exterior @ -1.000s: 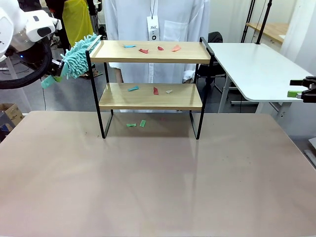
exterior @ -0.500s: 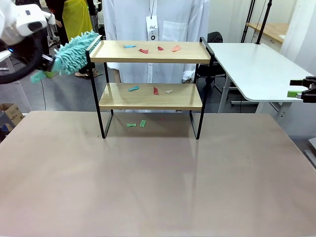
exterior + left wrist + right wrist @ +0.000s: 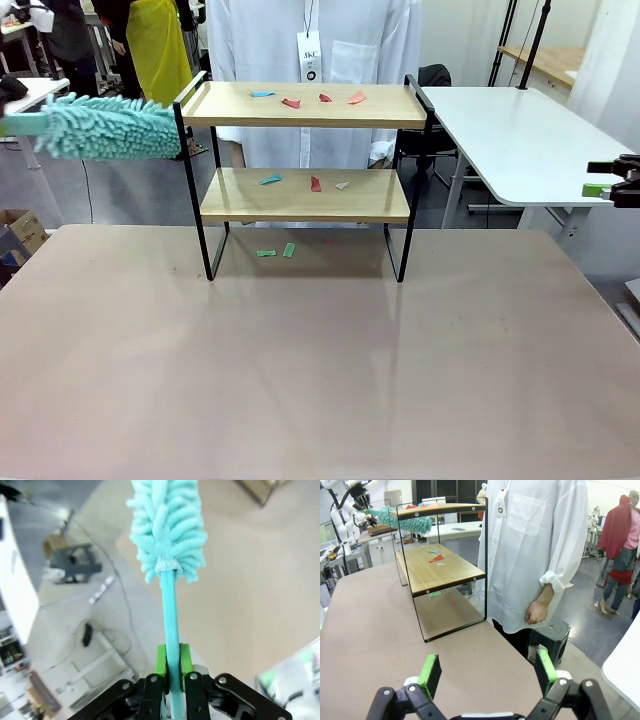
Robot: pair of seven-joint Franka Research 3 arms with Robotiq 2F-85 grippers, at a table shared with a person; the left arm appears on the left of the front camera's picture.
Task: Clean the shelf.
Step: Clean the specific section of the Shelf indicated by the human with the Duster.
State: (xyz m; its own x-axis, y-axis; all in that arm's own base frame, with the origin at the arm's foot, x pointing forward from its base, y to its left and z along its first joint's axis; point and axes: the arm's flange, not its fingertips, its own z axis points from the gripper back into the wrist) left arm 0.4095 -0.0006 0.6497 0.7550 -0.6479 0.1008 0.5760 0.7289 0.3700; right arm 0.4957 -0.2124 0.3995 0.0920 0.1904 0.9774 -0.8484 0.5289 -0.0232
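The shelf (image 3: 300, 108) is found at the counter's (image 3: 320, 380) far middle. A teal microfibre duster (image 3: 105, 128) is clamped by its handle in the left gripper's (image 3: 171, 664) clenched fingers, head level just beside the left end rail (image 3: 188, 90). It is judged that the head should be lifted over the rail and swept flat so the paper scraps (image 3: 305, 98) are pushed off. The right gripper's (image 3: 487, 672) fingers are released, empty. A person (image 3: 310, 40) is noted close behind the shelf.

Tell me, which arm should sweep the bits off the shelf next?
Probably the left: the left gripper is shut on the duster, beside the shelf. The right gripper is open, empty.
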